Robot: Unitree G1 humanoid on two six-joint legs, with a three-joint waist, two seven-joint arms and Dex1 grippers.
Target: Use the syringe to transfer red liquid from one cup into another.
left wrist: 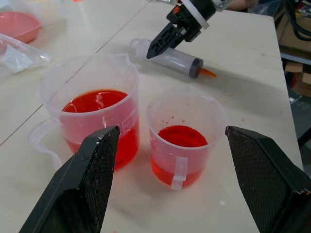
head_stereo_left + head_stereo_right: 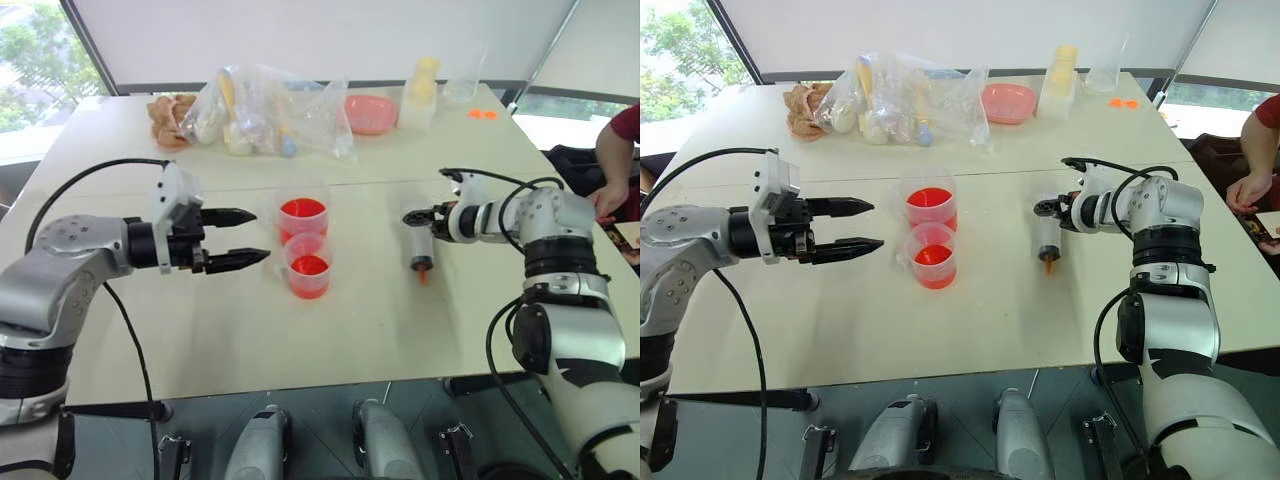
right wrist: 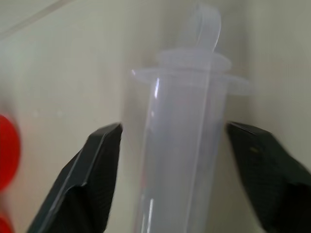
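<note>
The larger cup [image 2: 303, 215] with red liquid [image 1: 95, 101] stands mid-table, and the smaller cup [image 2: 309, 268], also holding red liquid, stands just in front of it. The syringe [image 2: 421, 245] lies flat on the table to their right, its orange tip [image 2: 423, 272] pointing toward the front edge. My right gripper [image 2: 415, 217] is open over the syringe's plunger end. In the right wrist view its fingers [image 3: 104, 145] stand on either side of the barrel [image 3: 180, 126]. My left gripper [image 2: 240, 237] hangs open just left of the cups, with nothing between its fingers.
At the back of the table lie clear plastic bags [image 2: 265, 110] of items, a pink bowl [image 2: 370, 113], a pale bottle [image 2: 420, 92], a clear cup [image 2: 460, 88] and orange caps [image 2: 482, 113]. A person's arm [image 2: 615, 160] shows at the right edge.
</note>
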